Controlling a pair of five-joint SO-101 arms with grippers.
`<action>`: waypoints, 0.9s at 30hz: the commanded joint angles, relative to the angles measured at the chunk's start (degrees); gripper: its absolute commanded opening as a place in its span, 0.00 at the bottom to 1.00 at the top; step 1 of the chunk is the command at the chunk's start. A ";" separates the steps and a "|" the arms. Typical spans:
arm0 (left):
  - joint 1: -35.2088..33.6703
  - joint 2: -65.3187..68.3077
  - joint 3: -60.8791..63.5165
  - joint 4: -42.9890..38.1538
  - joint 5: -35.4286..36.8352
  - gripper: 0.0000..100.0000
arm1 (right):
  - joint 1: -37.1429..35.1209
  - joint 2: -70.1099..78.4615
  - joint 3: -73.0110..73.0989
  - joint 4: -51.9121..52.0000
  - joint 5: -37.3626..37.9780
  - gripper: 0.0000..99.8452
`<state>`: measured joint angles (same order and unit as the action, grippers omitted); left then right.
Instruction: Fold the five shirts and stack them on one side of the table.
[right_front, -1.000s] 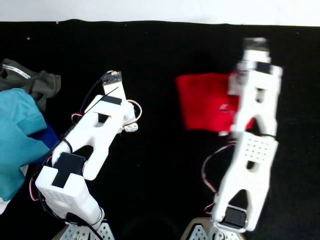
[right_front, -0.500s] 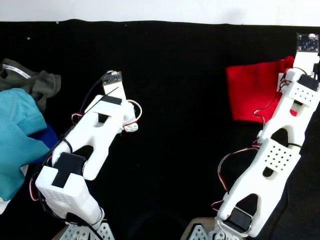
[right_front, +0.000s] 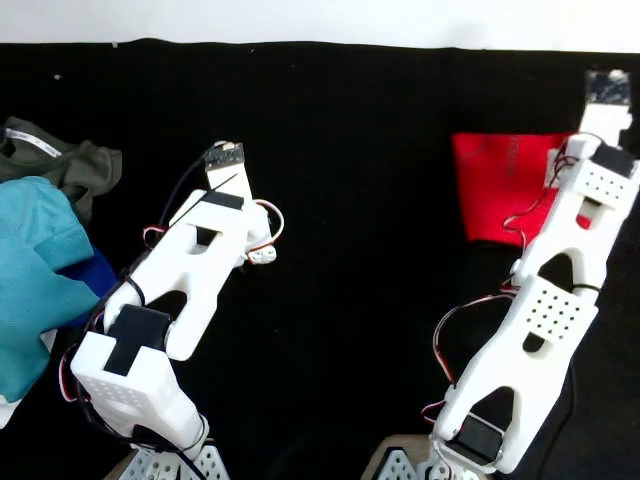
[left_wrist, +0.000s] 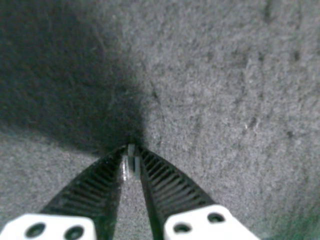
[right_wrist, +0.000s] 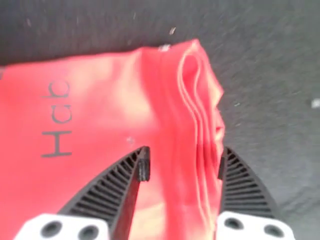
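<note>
One red shirt (right_wrist: 90, 100) lies folded flat right under the right gripper (right_wrist: 182, 164). It's soft, light cloth, several layers thick, and its layered edge bunches into a little ridge running between the jaws. That gripper is spread wide astride the ridge, with nothing pinched yet.

I'd say the stacked edge is the spot to take hold. Catch all the layers at once or the fold will likely slump open, and keep it low, since limp fabric flops. The black table cover (right_front: 380, 120) looks felty, so the shirt may cling a bit when dragged.

The left gripper (left_wrist: 131, 162) is well apart from the red shirt, tips closed together over bare cover, holding nothing. Out past it on the far side is a loose heap: a teal shirt (right_front: 35, 270), an olive shirt (right_front: 70, 160) and a peek of a blue shirt (right_front: 95, 275), none folded.
</note>
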<state>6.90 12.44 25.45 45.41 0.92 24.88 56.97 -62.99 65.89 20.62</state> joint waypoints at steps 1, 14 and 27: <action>-0.40 0.40 -1.54 -0.44 0.00 0.01 | 2.15 -4.88 -8.66 6.73 -0.70 0.19; -0.66 0.31 -1.80 -0.44 0.18 0.01 | 2.51 -9.71 -23.87 35.47 -2.20 0.18; -0.57 0.22 -1.89 -0.44 0.26 0.01 | -14.20 -60.70 38.55 32.84 -6.77 0.18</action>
<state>6.90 12.44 25.27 45.41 0.92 16.53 10.11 -43.03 100.53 14.64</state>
